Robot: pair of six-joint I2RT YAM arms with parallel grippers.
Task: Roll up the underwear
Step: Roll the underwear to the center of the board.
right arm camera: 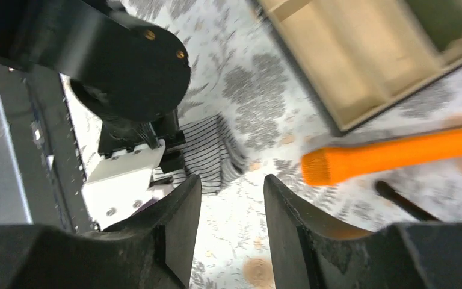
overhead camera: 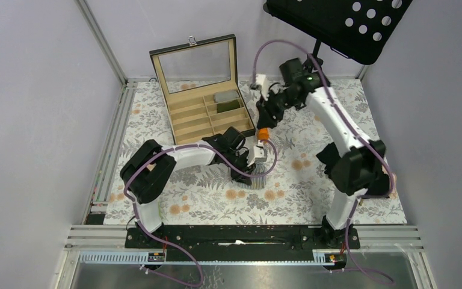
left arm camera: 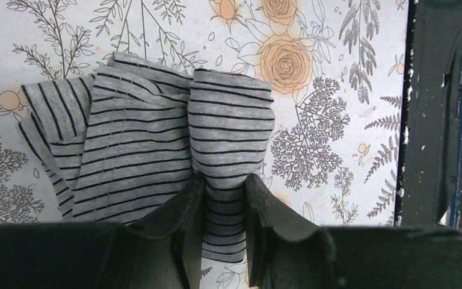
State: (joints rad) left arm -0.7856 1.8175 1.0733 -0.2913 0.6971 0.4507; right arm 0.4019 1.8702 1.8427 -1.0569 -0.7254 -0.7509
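one striped underwear, one orange stick

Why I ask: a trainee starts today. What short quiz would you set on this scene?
1. True or false: the left tool is shut on the striped underwear.
2. Multiple choice: the lid of the wooden box is A) closed, B) open and standing up, C) lying flat on the table.
3. Short answer: do the jaws of the right tool stand open or shut?

Key: 1 true; 2 B; 3 open, with nothing between them.
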